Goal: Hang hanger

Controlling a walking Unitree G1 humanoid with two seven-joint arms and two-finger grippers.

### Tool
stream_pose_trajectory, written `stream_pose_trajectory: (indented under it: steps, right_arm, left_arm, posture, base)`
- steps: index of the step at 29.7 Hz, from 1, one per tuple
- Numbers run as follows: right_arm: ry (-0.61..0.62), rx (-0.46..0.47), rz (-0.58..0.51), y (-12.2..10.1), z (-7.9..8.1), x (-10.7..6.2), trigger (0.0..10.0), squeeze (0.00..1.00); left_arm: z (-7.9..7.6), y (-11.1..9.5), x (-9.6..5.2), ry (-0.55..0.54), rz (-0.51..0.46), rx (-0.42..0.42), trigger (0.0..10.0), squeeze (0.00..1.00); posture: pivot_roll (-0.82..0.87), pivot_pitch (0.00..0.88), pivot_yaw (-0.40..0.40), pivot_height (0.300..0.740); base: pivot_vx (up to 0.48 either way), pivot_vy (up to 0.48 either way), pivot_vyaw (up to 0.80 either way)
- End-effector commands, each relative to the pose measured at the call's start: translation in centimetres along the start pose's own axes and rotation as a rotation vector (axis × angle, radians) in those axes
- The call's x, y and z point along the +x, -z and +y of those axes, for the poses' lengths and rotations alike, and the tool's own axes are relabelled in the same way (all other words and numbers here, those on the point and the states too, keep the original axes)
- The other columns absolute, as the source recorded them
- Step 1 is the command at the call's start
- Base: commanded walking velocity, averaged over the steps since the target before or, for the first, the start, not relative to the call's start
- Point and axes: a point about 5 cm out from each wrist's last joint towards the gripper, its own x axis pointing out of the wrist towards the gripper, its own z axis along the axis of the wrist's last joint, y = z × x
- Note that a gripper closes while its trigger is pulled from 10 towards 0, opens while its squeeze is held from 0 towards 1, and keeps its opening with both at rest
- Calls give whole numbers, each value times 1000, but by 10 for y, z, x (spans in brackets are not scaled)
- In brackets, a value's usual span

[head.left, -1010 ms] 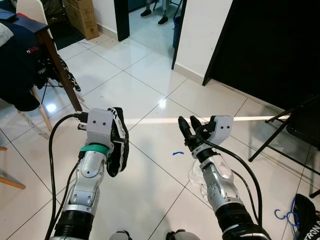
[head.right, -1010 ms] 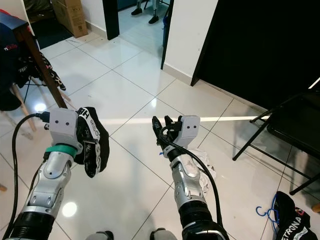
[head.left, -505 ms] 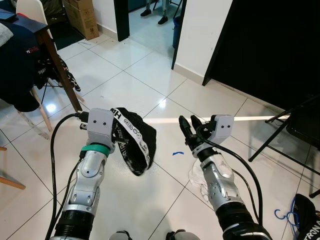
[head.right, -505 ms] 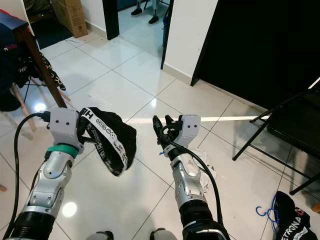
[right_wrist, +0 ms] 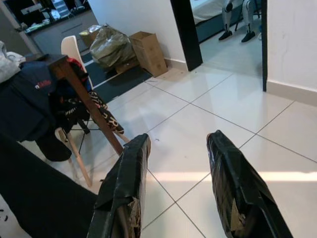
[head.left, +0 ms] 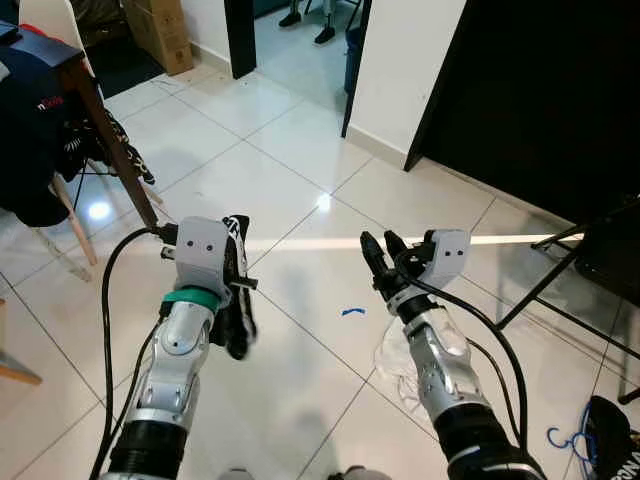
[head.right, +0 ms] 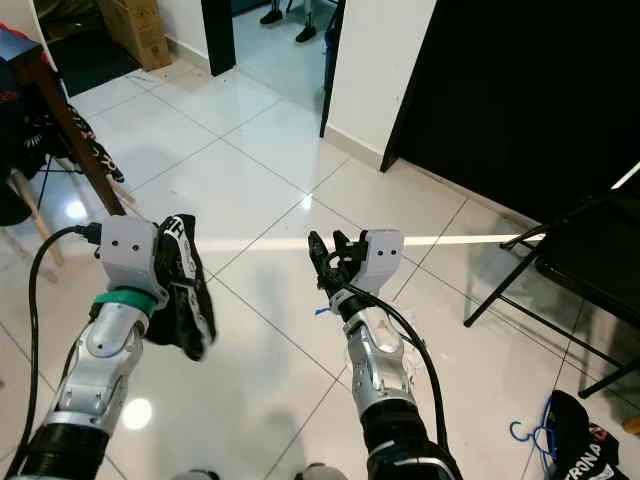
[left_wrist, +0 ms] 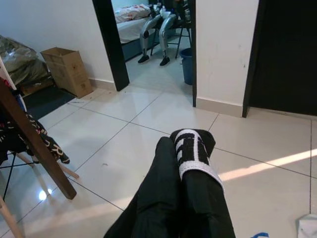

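Since 0.5 s ago: black garment (head.left: 235, 300) w/ white-lettered band, then flung out to the right, hangs straight down again beside left tool (head.left: 236, 262); arms approx. same pose.

Room: glossy white tile floor (head.left: 300, 170), bright light streak across it. Dark wooden surface (head.left: 95, 110) at left, piled w/ dark clothing; black strap hanging off its edge. Cardboard box (left_wrist: 66, 70) by wall nr open doorway (head.left: 300, 40). Black folding chair (head.left: 590, 255) at right. Blue hanger (head.right: 535, 432) on floor at far right, beside dark garment, well apart from both tools. White crumpled item (head.left: 400, 355) on floor under right arm.

Left tool: clamped on black garment; band wraps over its fingers in wrist view.

Right tool (head.left: 380, 262): fingers (right_wrist: 124, 183) spread wide apart, nothing held, raised over floor.
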Motion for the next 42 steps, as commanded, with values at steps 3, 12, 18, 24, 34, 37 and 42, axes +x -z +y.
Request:
stream_pose_trajectory:
  steps: [3, 12, 18, 24, 34, 37, 42]
  right_arm:
    - [19, 21, 10, 3, -3, -2, 10000, 0]
    - [19, 26, 6, 4, -2, -3, 10000, 0]
    - [19, 30, 3, 4, -1, -3, 10000, 0]
    - [22, 40, -3, 3, 0, -1, 10000, 0]
    - [22, 51, -10, 3, 1, 0, 10000, 0]
    - [17, 53, -13, 2, 1, 1, 10000, 0]
    - [14, 56, -17, 1, 2, 3, 10000, 0]
  left_arm:
    - [-1, 2, -2, 8, 5, -12, 10000, 0]
    - [0, 2, -2, 12, 4, -11, 10000, 0]
    - [1, 2, -2, 16, 2, -9, 10000, 0]
    - [2, 1, -2, 19, -1, -4, 10000, 0]
    - [3, -1, 0, 23, -8, 3, 10000, 0]
    - [4, -2, 1, 21, -11, 6, 10000, 0]
    - [5, -4, 2, 19, -15, 6, 10000, 0]
  posture:
    - [36, 63, -8, 740]
    - [37, 60, -3, 740]
    - [43, 53, -1, 740]
    - [48, 46, 3, 740]
    - [51, 37, 8, 740]
    - [54, 36, 8, 740]
    - [52, 39, 8, 740]
  base:
    - [269, 0, 0]
    - [264, 0, 0]
    - [259, 0, 0]
    - [259, 0, 0]
    - [259, 0, 0]
    - [259, 0, 0]
    - [262, 0, 0]
